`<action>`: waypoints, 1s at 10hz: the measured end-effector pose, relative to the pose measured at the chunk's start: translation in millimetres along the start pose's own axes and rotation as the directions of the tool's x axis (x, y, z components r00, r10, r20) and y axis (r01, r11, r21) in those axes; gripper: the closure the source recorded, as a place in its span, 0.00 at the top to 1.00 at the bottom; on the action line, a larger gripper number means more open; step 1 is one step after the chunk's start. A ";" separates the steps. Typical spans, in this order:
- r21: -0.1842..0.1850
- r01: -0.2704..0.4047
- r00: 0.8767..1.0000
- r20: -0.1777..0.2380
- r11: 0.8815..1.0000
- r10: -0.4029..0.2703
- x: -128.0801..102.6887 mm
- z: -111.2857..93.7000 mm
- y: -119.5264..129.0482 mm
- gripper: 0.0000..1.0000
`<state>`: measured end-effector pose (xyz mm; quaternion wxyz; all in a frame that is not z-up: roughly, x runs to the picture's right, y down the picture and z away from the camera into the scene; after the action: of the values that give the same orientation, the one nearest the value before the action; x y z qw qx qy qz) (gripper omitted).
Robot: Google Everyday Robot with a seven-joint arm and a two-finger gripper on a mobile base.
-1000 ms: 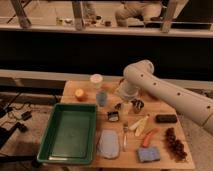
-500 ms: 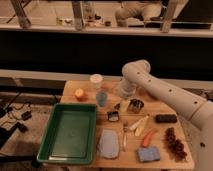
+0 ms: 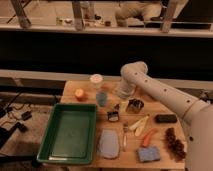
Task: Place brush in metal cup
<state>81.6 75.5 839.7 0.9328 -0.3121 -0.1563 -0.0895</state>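
Gripper (image 3: 123, 95) is at the back of the table (image 3: 156, 107), hanging low off the pale wrist between the pale blue cup (image 3: 102, 97) and the metal cup (image 3: 135, 105). Jaws are spread wide, and I see nothing in them. So I read this as the reach step, with no pickup made yet.

The brush I take to be the small dark piece with a pale patch (image 3: 114, 116). It lies flat just in front of the gripper, between the two cups and a little nearer me. I can't make out which end is the handle.

The metal cup stands upright just to the right of it, close by, so the carry will be short.

Next I need to bring the gripper down over the brush, line the jaws across its narrow side, close and lift it clear. Then I swing it right and drop it in end first. The blue cup is close on the left, so I'll watch the wrist. The green tray (image 3: 70, 131) is well clear.
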 end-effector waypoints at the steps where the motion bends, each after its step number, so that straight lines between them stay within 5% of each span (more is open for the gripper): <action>1: -0.006 -0.002 1.000 -0.006 1.000 0.002 4.0 5.7 -1.0 0.80; 10: -0.067 -0.067 0.998 0.001 0.995 0.067 42.3 41.7 -16.6 0.80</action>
<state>107.0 84.8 895.1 0.9241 -0.3485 -0.1439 -0.0628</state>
